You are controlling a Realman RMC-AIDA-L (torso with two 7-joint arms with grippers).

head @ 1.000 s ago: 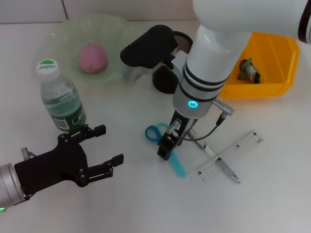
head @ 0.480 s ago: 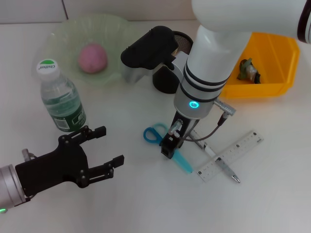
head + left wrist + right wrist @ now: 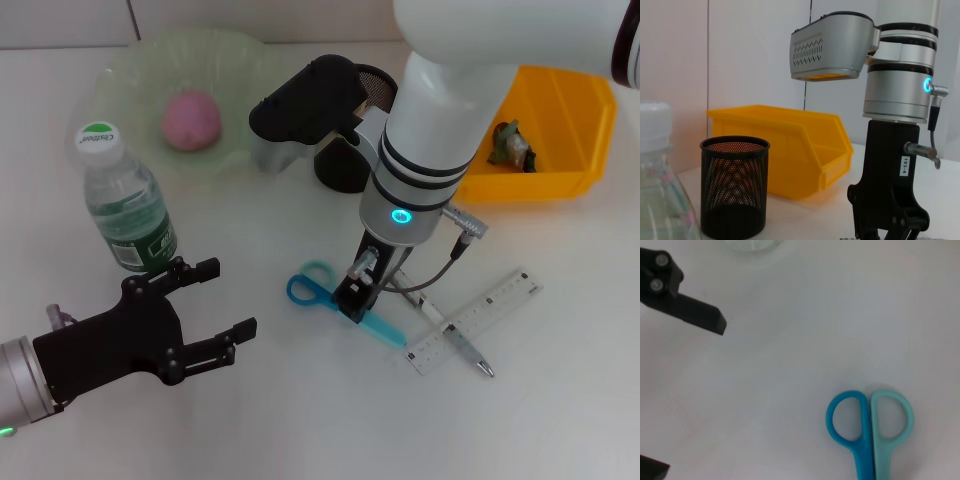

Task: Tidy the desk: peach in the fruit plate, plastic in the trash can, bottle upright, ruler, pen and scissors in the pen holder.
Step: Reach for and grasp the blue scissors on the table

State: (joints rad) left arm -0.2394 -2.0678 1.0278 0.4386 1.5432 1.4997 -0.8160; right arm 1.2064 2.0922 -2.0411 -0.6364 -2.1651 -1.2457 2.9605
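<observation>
My right gripper [image 3: 352,300] reaches down at the table's middle, shut on the blue scissors [image 3: 310,288] near their pivot; the handles [image 3: 870,422] point toward my left arm and the blades toward the ruler [image 3: 480,318]. A pen [image 3: 458,341] lies across the ruler. The pink peach [image 3: 190,118] rests in the green fruit plate [image 3: 130,70]. Left of centre, the bottle [image 3: 122,200] stands upright. Behind the right wrist is the black mesh pen holder [image 3: 340,168], also in the left wrist view [image 3: 735,185]. My left gripper [image 3: 225,298] hovers open at the front left, holding nothing.
The yellow trash bin [image 3: 565,110] at the back right holds a crumpled plastic wrapper [image 3: 512,146]. The right arm's bulky wrist [image 3: 420,150] covers part of the pen holder. Both left fingers show in the right wrist view.
The scissors have turned in my right gripper: handles swung toward the front left, blades toward the ruler. The gripper shifted slightly right. The left arm has hardly moved.
</observation>
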